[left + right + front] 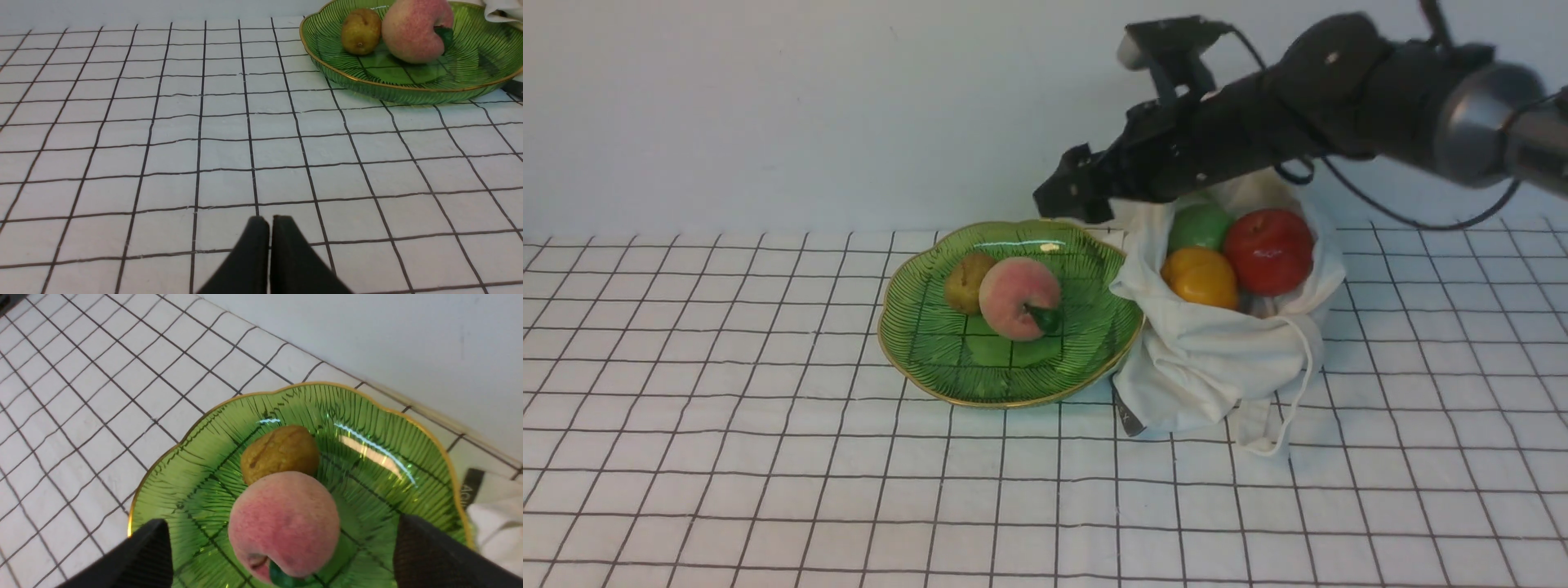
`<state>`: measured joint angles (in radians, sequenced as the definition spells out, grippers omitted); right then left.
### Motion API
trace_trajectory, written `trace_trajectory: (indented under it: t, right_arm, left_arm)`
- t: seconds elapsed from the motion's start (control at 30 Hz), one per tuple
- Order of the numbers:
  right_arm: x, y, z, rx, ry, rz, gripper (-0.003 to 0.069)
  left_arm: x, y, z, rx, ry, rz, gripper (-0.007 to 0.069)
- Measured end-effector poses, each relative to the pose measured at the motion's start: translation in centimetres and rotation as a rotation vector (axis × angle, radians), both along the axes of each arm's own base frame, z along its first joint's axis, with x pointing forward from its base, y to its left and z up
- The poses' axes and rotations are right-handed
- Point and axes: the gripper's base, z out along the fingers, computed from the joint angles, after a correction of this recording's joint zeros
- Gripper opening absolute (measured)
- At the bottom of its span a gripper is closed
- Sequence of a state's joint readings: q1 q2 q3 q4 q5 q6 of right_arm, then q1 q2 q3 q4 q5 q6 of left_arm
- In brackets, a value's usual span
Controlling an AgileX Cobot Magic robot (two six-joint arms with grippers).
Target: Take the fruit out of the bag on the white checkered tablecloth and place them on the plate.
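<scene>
A pink peach (1018, 298) and a small brownish-yellow fruit (968, 282) lie on the green plate (931, 347) on the white checkered tablecloth (768, 457). Right of the plate and touching it, the white bag (1209, 367) lies open with a green fruit (1199, 227), a red apple (1268, 251) and a yellow-orange fruit (1200, 278) inside. My right gripper (1074, 192) hangs above the plate's back right rim. In the right wrist view it (282, 520) is open, its fingers wide apart above the peach (286, 522), holding nothing. My left gripper (269, 220) is shut and empty, low over bare cloth.
A pale wall (768, 106) rises right behind the table. The bag's thin cord (1308, 359) loops over its front right side, and a black label (1129, 418) sticks out at its front left. The right arm (1339, 90) reaches in over the bag from the right.
</scene>
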<state>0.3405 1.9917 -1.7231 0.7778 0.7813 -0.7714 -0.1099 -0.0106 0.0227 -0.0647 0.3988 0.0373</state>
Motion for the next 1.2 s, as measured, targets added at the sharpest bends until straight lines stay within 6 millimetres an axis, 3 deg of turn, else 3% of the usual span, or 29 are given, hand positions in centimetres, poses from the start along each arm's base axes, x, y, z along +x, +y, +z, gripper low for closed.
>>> trace_trajectory:
  t: [0.13, 0.17, 0.2, 0.27, 0.4, 0.43, 0.47, 0.63, 0.7, 0.77, 0.8, 0.93, 1.03, 1.07, 1.2]
  right_arm:
    - [-3.3, -3.6, 6.5, -0.055, -0.041, 0.005, 0.0551]
    - [-3.7, -4.0, 7.1, -0.059, -0.041, -0.002, 0.0534]
    - [-5.6, -5.7, 9.6, -0.094, -0.052, -0.024, 0.0461]
    - [-8.0, -7.4, 12.5, -0.116, -0.078, -0.067, 0.0360]
    - [-11.6, -10.2, 15.8, -0.154, -0.093, -0.158, 0.0200]
    - [-13.5, -11.6, 17.1, -0.181, -0.080, -0.213, 0.0109]
    - [-14.3, -12.2, 17.6, -0.199, -0.079, -0.239, 0.0071]
    - [-18.3, -14.9, 19.5, -0.236, -0.110, -0.395, -0.0009]
    - [-19.2, -15.3, 19.5, -0.245, -0.112, -0.417, -0.0012]
    - [-22.3, -16.1, 18.9, -0.265, -0.113, -0.466, -0.0013]
    - [-22.7, -16.2, 18.4, -0.271, -0.102, -0.471, -0.0013]
    - [-27.7, -16.9, 15.8, -0.258, -0.067, -0.506, -0.0014]
    - [-31.3, -17.1, 11.6, -0.212, -0.044, -0.514, -0.0014]
    - [-31.8, -17.1, 11.2, -0.190, -0.074, -0.518, -0.0014]
    - [-32.4, -17.0, 4.9, -0.068, -0.231, -0.545, -0.0014]
  left_arm:
    - [0.0, 0.0, 0.0, 0.000, 0.000, 0.000, -0.0008]
    - [0.0, 0.0, 0.0, 0.000, 0.000, 0.000, -0.0008]
    - [0.0, 0.0, 0.0, 0.000, 0.000, 0.000, -0.0008]
    - [0.0, 0.0, 0.0, 0.000, 0.000, 0.000, -0.0008]
    - [0.0, 0.0, 0.0, 0.000, 0.000, 0.000, -0.0008]
    - [0.0, 0.0, 0.0, 0.000, 0.000, 0.000, -0.0008]
    - [0.0, 0.0, 0.0, 0.000, 0.000, 0.000, -0.0008]
    - [0.0, 0.0, 0.0, 0.000, 0.000, 0.000, -0.0008]
    - [0.0, 0.0, 0.0, 0.000, 0.000, 0.000, -0.0008]
    - [0.0, 0.0, 0.0, 0.000, 0.000, 0.000, -0.0008]
    - [0.0, 0.0, 0.0, 0.000, 0.000, 0.000, -0.0008]
    - [0.0, 0.0, 0.0, 0.000, 0.000, 0.000, -0.0008]
    - [0.0, 0.0, 0.0, 0.000, 0.000, 0.000, -0.0008]
    - [0.0, 0.0, 0.0, 0.000, 0.000, 0.000, -0.0008]
    - [0.0, 0.0, 0.0, 0.000, 0.000, 0.000, -0.0008]
